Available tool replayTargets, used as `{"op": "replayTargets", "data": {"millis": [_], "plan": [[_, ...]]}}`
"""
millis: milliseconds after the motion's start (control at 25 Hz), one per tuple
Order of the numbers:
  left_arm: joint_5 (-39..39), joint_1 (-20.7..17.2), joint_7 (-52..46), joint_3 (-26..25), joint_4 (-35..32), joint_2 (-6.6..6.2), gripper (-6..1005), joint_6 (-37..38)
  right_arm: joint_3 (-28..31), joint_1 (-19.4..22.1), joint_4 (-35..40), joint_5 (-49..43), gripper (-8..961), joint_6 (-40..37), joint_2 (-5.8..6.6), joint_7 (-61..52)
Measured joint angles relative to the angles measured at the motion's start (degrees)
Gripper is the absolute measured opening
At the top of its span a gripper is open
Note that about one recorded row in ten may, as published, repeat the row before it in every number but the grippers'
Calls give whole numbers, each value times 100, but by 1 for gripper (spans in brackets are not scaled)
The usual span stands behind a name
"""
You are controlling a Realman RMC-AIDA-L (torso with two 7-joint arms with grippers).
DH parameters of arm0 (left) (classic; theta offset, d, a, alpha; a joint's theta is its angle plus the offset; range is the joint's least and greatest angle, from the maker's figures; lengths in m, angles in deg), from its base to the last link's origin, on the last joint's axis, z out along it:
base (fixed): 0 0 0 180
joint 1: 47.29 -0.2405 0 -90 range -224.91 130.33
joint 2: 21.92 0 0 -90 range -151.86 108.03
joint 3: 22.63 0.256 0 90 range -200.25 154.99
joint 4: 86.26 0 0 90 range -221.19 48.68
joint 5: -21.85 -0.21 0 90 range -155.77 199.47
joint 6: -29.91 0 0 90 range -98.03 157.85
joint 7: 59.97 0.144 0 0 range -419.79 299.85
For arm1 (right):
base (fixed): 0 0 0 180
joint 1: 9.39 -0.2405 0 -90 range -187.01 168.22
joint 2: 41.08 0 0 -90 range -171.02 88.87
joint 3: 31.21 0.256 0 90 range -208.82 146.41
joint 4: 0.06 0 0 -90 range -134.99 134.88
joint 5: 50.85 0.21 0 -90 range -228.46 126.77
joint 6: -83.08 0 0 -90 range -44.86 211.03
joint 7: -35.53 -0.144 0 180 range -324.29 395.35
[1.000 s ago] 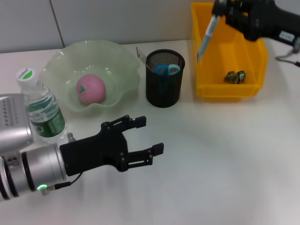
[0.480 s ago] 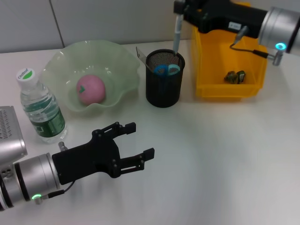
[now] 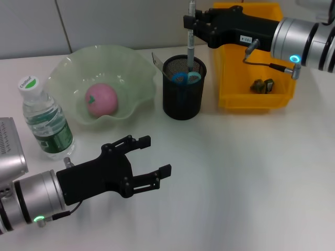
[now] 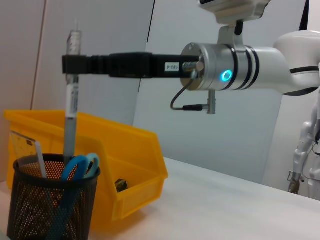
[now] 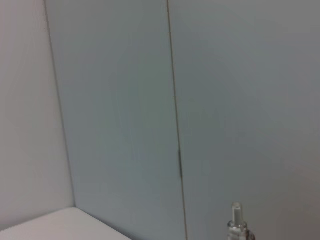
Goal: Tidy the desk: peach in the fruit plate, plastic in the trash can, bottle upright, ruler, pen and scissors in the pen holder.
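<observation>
My right gripper [image 3: 191, 22] is shut on a grey pen [image 3: 190, 44] held upright, its lower end inside the black mesh pen holder [image 3: 183, 99]. The left wrist view shows the same pen [image 4: 71, 115] dipping into the pen holder [image 4: 47, 210]. Blue-handled scissors [image 3: 186, 78] and a clear ruler [image 3: 158, 63] stand in the holder. The pink peach [image 3: 101, 99] lies in the pale green fruit plate [image 3: 131, 68]. The bottle [image 3: 45, 120] stands upright at the left. My left gripper [image 3: 152, 157] hangs open over the near table, holding nothing. The yellow trash can [image 3: 254, 102] holds crumpled plastic [image 3: 261, 85].
A grey wall runs behind the table. White tabletop stretches across the front and right. My left arm's silver body [image 3: 21, 201] fills the near left corner, close to the bottle.
My right gripper has carried the pen leftward from above the yellow bin to over the pen holder and lowered its tip inside. The left arm drew back slightly toward the near left.
</observation>
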Motion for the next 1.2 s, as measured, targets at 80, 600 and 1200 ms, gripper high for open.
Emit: {"op": "replayTargets", "data": {"millis": [80, 600, 1200], "plan": [[0, 0, -2, 0, -5, -4, 860, 5, -20, -90, -178, 3, 177, 167, -5, 115], [-10, 4, -29, -8, -16, -33, 859, 16, -213, -202, -371, 11, 189, 514, -32, 197], [-25, 21, -39, -12, -28, -38, 859, 16, -211, -21, -284, 371, 613, 332, -45, 190]]}}
